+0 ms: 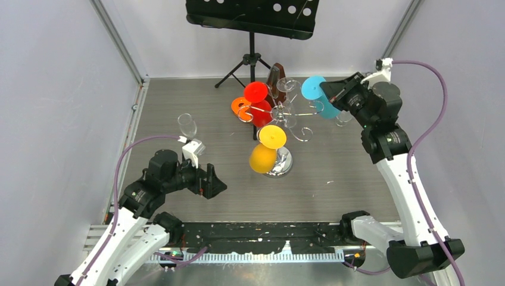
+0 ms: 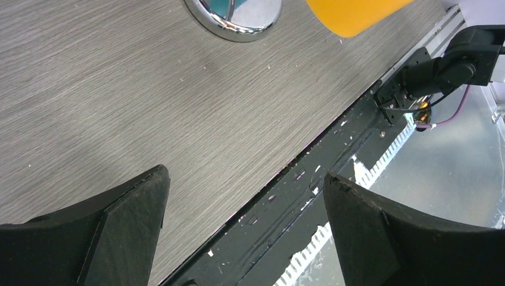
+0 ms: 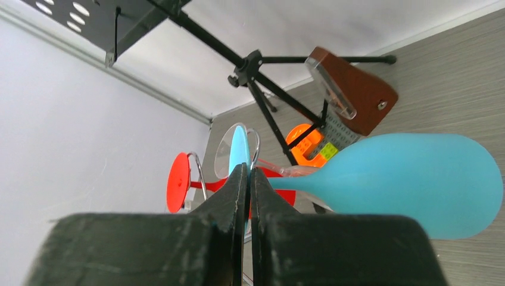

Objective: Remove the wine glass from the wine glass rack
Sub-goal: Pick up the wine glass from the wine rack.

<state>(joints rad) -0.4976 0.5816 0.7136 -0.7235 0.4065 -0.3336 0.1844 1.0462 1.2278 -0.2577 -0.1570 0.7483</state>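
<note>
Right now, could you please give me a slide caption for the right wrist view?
Right-wrist close-up: the right pincer shut on the stem of the blue wine glass, music stand behind.

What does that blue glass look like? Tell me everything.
The blue wine glass is opaque turquoise: rounded bowl, thin stem, flat round foot. It hangs upside down in the air beside the chrome rack. The right tool is shut on its foot end; whether a rack arm touches it is unclear.

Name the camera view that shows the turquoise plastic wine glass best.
Right wrist: the turquoise plastic wine glass appears large, bowl, stem and foot, with the right gripper shut on it. Top external shows it small, partly behind that gripper. Left wrist lacks it.
</note>
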